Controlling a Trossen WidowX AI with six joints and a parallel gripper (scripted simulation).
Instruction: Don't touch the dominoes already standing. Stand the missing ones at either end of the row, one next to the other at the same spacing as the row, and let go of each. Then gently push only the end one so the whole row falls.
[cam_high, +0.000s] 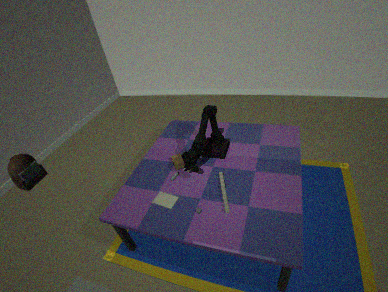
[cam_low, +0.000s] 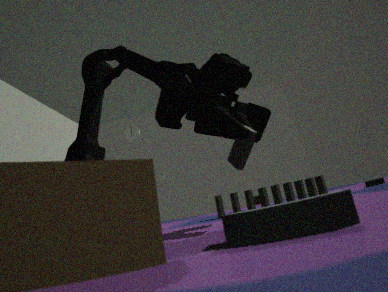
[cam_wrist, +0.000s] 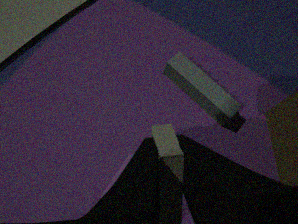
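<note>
Several pale dominoes stand upright in an evenly spaced row on the table; from above the row looks like a thin pale strip. My gripper is shut on a pale domino, whose end sticks out past the fingertips. It is tilted and above the table, to the left of the row in the top view; the held domino is unclear there. A long pale block lies on the table beyond the fingertips. I cannot tell whether it is a domino.
A brown box stands close to the long pale block. A flat cream square lies left of the row toward the front, and a small grey object sits between them.
</note>
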